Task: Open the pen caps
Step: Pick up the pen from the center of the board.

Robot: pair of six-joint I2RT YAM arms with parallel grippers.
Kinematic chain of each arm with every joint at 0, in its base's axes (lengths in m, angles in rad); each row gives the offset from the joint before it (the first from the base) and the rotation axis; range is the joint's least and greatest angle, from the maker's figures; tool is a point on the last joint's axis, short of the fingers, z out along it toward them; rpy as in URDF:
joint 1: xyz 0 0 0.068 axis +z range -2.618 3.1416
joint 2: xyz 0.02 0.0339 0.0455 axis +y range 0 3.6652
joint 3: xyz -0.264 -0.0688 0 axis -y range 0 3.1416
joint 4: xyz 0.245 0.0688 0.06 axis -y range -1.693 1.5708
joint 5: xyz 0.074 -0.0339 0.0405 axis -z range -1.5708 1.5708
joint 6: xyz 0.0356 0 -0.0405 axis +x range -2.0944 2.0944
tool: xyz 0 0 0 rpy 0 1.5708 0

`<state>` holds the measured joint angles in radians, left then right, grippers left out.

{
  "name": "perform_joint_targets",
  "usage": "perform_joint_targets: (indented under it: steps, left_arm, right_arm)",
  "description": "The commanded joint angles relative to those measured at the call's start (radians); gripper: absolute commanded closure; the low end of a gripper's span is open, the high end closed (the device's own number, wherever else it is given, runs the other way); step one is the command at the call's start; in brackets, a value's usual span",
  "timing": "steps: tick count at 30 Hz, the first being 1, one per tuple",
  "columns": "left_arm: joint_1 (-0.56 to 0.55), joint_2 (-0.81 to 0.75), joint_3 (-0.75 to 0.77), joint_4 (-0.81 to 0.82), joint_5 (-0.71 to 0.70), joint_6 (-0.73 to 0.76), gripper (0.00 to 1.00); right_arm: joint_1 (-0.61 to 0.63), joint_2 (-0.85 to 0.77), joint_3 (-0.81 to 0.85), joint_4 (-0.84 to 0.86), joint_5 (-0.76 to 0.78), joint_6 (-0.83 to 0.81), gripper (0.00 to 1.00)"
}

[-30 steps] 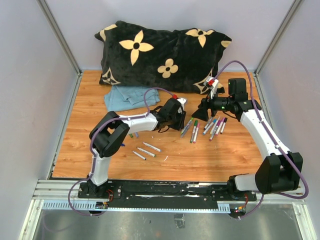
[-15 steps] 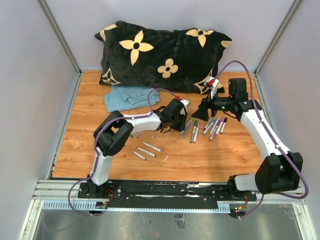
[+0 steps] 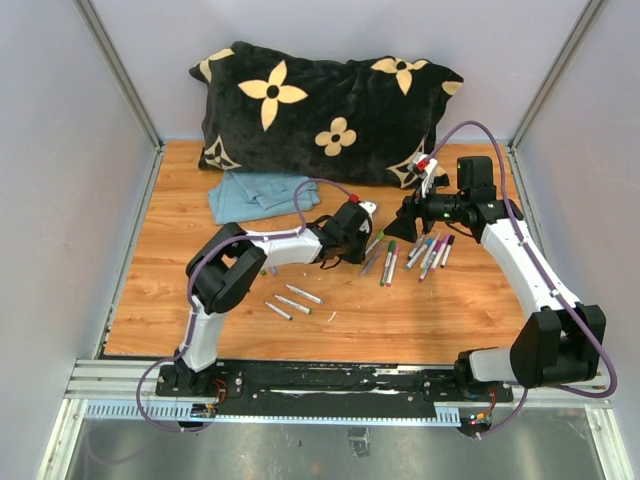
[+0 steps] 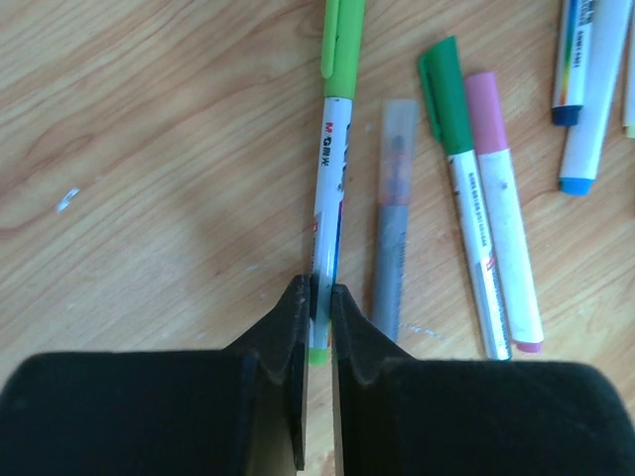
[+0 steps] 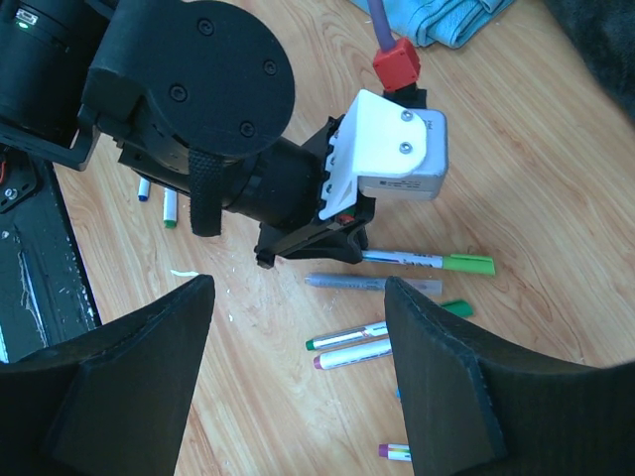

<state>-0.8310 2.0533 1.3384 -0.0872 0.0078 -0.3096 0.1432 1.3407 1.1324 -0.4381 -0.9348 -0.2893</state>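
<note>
**Left Gripper Clamped on Lime-Capped Pen**

The left gripper [image 4: 319,297] is seen pinched tight on a pen barrel [image 4: 328,198]. Its lime-green cap [image 4: 340,35] is fitted at the far end, straight ahead of the fingertips. Further right, a dark green cap [image 4: 444,84] and a pink cap [image 4: 486,109] are seen. The right gripper [image 5: 298,327] is held wide apart, with nothing gripped.

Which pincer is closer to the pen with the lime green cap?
Left. The left pincer is shut on the barrel of the lime-capped pen, at the end away from its cap. The right pincer hangs open above the pens, not touching it.
</note>
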Motion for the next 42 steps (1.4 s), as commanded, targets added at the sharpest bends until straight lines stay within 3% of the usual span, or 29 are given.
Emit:
perform_joint_targets:
  steps: [1,8,15,26,34,38,42]
  left_arm:
    - [-0.008,-0.056,-0.080,-0.047,-0.132,0.023,0.96]
    - [-0.008,-0.198,-0.251,-0.067,-0.242,-0.004,0.99]
    - [-0.008,-0.318,-0.406,-0.045,-0.238,-0.047,0.97]
    - [-0.008,-0.264,-0.356,-0.054,-0.276,-0.024,0.78]
    - [-0.008,-0.217,-0.314,-0.057,-0.263,-0.012,0.76]
    - [-0.008,-0.211,-0.319,-0.054,-0.257,-0.014,0.79]
    - [-0.008,-0.217,-0.319,-0.052,-0.255,-0.014,0.96]
  right_arm:
    - [-0.027,-0.003,-0.012,0.012,-0.025,0.012,0.29]
    - [-0.027,-0.001,-0.012,0.013,-0.033,0.015,0.29]
    - [-0.028,0.007,-0.011,0.013,-0.044,0.019,0.30]
    - [-0.028,0.001,-0.011,0.013,-0.051,0.024,0.29]
    - [-0.027,-0.004,-0.012,0.014,-0.054,0.026,0.29]
    - [-0.028,-0.004,-0.012,0.013,-0.060,0.026,0.30]
    - [-0.027,-0.002,-0.013,0.015,-0.070,0.030,0.30]
